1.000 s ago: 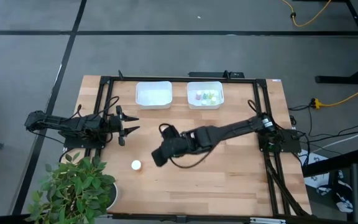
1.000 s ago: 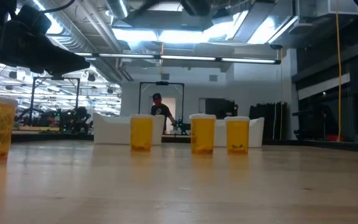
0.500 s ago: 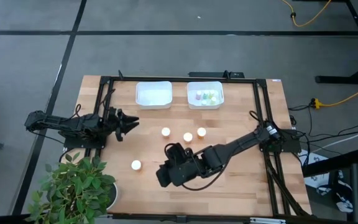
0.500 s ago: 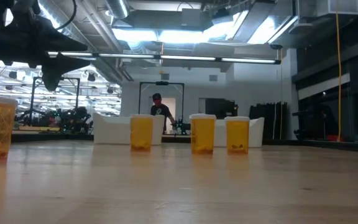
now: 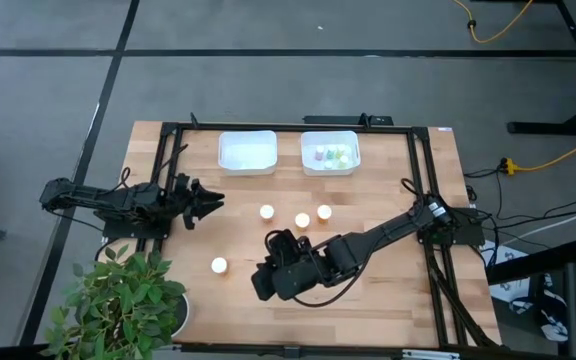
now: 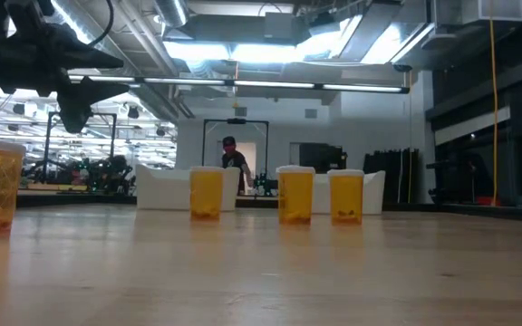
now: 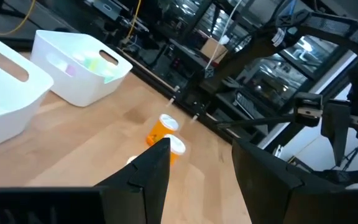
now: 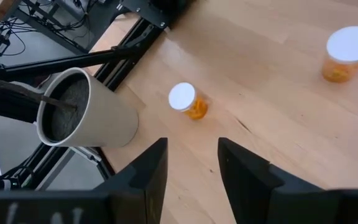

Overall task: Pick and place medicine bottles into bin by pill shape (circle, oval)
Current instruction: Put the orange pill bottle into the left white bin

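I see four orange medicine bottles (image 5: 266, 212) standing on the bench (image 5: 388, 300) near the white bins (image 5: 247, 152); left pincer (image 5: 208, 201) open and empty, right pincer (image 5: 261, 281) narrowly parted, empty

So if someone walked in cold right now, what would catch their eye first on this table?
Probably the right arm, stretched across to the table's front middle, its right gripper empty. Behind it stands a row of three white-capped orange bottles, with a fourth bottle alone beside the potted plant. At the back sit two white bins, the right bin holding pale items.
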Motion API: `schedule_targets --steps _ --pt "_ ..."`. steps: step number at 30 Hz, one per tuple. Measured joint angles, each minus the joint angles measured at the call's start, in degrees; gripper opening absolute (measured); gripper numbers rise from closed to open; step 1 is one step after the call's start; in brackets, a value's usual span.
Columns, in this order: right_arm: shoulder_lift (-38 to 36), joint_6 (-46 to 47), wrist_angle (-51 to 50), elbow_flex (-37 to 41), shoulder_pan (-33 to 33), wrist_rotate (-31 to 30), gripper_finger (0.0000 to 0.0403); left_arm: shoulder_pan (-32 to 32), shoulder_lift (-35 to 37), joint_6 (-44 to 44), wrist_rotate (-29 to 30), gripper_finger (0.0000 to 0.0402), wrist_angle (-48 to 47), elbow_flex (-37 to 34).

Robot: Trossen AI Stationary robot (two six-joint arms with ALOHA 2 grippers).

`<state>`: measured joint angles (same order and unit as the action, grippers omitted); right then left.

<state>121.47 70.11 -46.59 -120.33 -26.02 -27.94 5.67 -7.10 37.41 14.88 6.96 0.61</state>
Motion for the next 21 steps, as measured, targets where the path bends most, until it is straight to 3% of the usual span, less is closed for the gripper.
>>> schedule_targets --steps 5,12,16,21 --pt "0.0 -0.1 -0.8 0.0 0.0 0.0 0.0143 0.0 0.0 -2.3 -1.7 0.0166 0.0 0.0" --pt "0.0 0.0 -1.6 0.0 0.0 0.0 0.0143 0.8 0.0 -3.5 -16.3 0.0166 0.2 0.0" --pt "0.0 -0.1 -1.6 0.0 0.0 0.0 0.0143 3.9 0.0 -7.9 -18.8 0.0161 -0.9 0.2" --pt "0.0 -0.1 -1.7 0.0 0.0 0.0 0.0143 9.2 -1.1 -12.1 -18.9 0.0160 -14.5 5.6"
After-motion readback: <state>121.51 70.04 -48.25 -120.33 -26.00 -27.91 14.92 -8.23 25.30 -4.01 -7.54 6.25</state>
